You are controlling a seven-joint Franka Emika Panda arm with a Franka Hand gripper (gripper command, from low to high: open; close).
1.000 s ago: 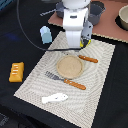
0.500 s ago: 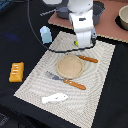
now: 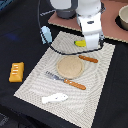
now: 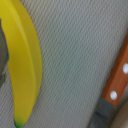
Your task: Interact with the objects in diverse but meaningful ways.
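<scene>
Your bench [image 3: 15, 30] is dark, and most of its middle is covered by the woven placemat [image 3: 37, 82], which runs from the far edge down toward the near edge. The arm stands over the mat's far side, and its body hides the tool [image 3: 90, 48] in the exterior view; the wrist view shows only a grey sliver of one finger [image 4: 3, 55] beside the fruit, so you cannot tell whether the tool is spread or pressed together, but it grips nothing.

On the mat's centre lies a round tan disc [image 3: 69, 67], with an orange-handled knife [image 3: 88, 59] just beyond it and an orange-handled fork [image 3: 66, 80] along its near side. The ridged orange bread block [image 3: 16, 71] sits off the mat toward the bench's left edge in the exterior view. The white fish [image 3: 55, 98] lies near the mat's near edge. The pale blue carton [image 3: 46, 34] stands at the mat's far left corner.

The yellow banana [image 3: 80, 43] peeks out beside the tool at the mat's far edge; close up, the banana [image 4: 26, 65] lies flat on the weave, with the knife handle [image 4: 116, 75] near but apart.

It looks like a light, rigid plastic toy with a smooth, slick skin. I would take it across the middle of its curve, where it is thickest, so it neither swings nor squirts out toward the tapered ends.
</scene>
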